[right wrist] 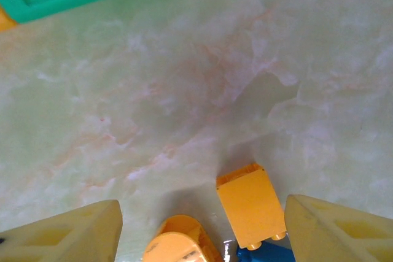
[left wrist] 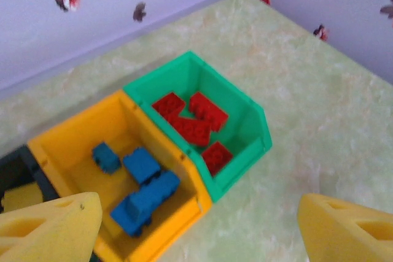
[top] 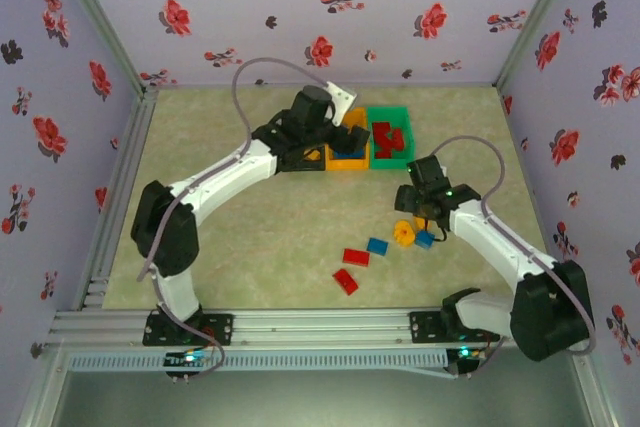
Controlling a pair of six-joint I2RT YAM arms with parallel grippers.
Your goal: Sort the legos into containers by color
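Observation:
My left gripper [left wrist: 198, 219] hangs open and empty over the containers, above the orange bin [left wrist: 55, 142]. That bin holds blue legos [left wrist: 146, 197]. The green bin [left wrist: 249, 111] beside it holds red legos [left wrist: 196, 121]. A black bin [left wrist: 11, 173] shows at the left edge. My right gripper [right wrist: 202, 213] is open, low over the table, its fingers either side of a yellow brick [right wrist: 250, 207] and a rounded yellow piece [right wrist: 181, 242]. A blue brick [right wrist: 264, 254] lies just in front of them. From above, the right gripper [top: 418, 217] is over these pieces.
On the mat left of the right gripper lie a loose blue brick [top: 377, 245] and two red bricks [top: 355, 257] [top: 345, 282]. The bins stand in a row at the back centre. Flowered walls close in the table on three sides.

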